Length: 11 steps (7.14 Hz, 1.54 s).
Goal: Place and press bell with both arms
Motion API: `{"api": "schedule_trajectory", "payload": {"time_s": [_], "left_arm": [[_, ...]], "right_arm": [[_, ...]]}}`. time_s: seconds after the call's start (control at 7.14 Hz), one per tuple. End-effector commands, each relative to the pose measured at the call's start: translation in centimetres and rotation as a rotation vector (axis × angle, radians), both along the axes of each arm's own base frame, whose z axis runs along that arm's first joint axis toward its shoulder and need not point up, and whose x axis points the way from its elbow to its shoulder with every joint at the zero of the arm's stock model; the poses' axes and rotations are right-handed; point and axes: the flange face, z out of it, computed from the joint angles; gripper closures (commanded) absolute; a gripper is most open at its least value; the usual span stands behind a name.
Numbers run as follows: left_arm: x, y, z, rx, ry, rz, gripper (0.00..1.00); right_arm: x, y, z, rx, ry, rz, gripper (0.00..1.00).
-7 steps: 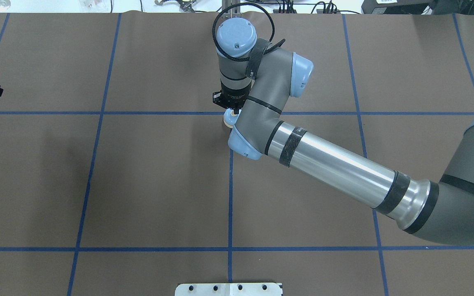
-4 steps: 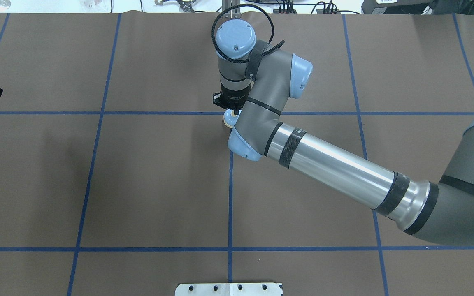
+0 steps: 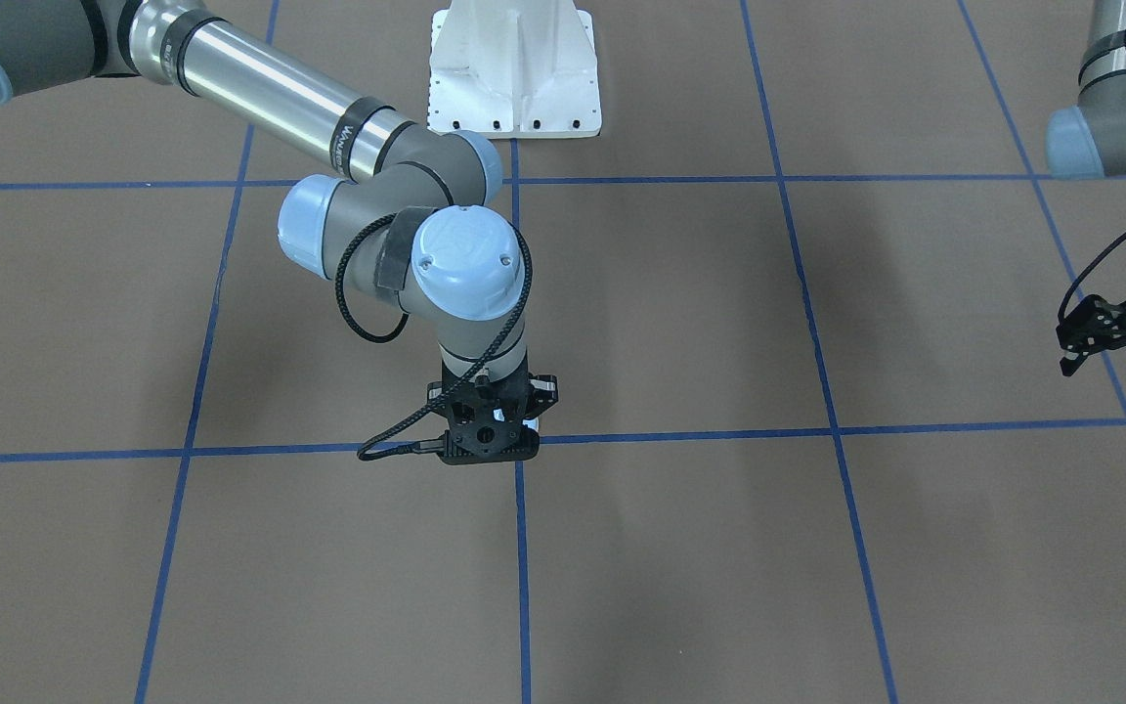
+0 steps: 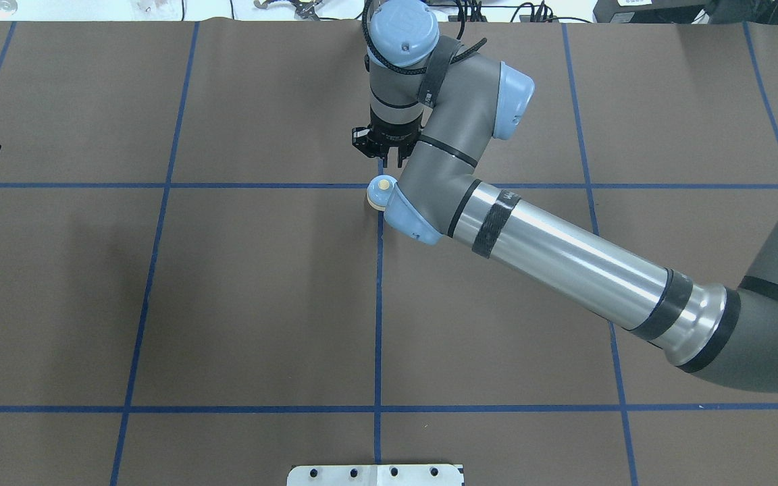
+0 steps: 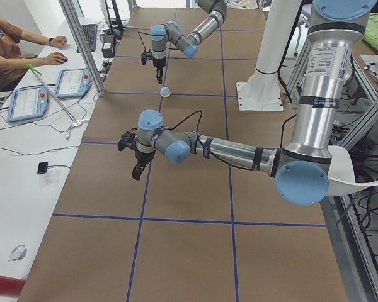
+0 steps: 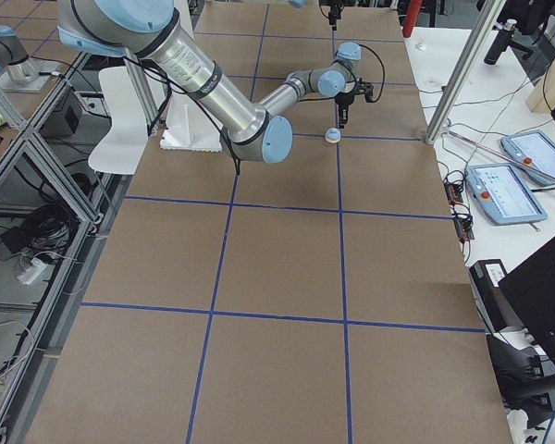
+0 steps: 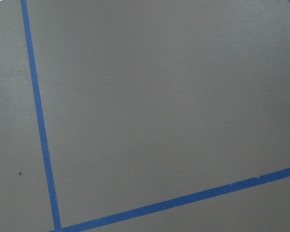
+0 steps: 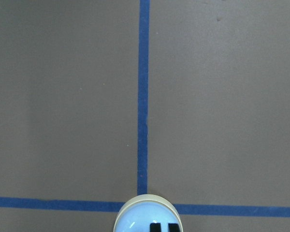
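Note:
The small light-blue bell (image 4: pixel 380 193) with its cream button stands on the brown table at a crossing of blue tape lines. It also shows in the left view (image 5: pixel 166 92), the right view (image 6: pixel 333 136) and at the bottom of the right wrist view (image 8: pixel 146 215). My right gripper (image 4: pixel 387 160) hangs shut and empty a little above the bell; its two black fingertips (image 8: pixel 156 227) sit close together over the dome. In the front view the gripper (image 3: pixel 488 442) hides the bell. My left gripper (image 3: pixel 1117 370) is open and empty, far off to the side above bare table.
The white bolted pedestal (image 4: pixel 375 474) stands at the table's near edge. Blue tape lines (image 7: pixel 38 121) divide the brown mat. An operator (image 5: pixel 12 50), tablets (image 5: pixel 26 104) and an aluminium post (image 5: pixel 82 44) are beyond the far edge.
My right gripper has lifted off the bell and drawn toward the far side, so the cream button now shows. The bell has stayed put. The left arm has barely moved.

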Motion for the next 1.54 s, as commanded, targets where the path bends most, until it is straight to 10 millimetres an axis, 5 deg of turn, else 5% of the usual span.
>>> {"api": "schedule_trajectory", "payload": {"time_s": [0.0,0.42,0.56,0.84,0.98,1.26,1.4], "left_arm": [[-3.8,0.9,2.1,0.003,-0.010,0.054,0.00],[-13.4,1.7,5.3,-0.052,-0.099,0.137,0.00],[-16.0,2.4,6.5,-0.094,-0.112,0.156,0.00],[-21.0,7.7,10.5,-0.137,-0.024,0.153,0.00],[-23.6,9.4,10.5,-0.138,0.014,0.102,0.00],[-23.8,10.5,9.1,-0.131,0.017,0.078,0.00],[-23.8,10.4,9.0,-0.151,0.018,0.053,0.00]], "right_arm": [[8.0,0.6,4.0,0.004,0.018,-0.029,0.00],[21.9,-0.1,16.5,0.129,0.147,-0.157,0.00],[26.5,1.1,21.1,0.159,0.176,-0.202,0.00],[36.5,2.6,30.6,0.147,0.183,-0.289,0.00],[42.7,3.3,34.7,0.147,0.151,-0.314,0.00],[52.8,7.3,41.7,0.111,0.066,-0.299,0.00],[55.3,8.6,43.2,0.081,0.057,-0.263,0.00]]}}
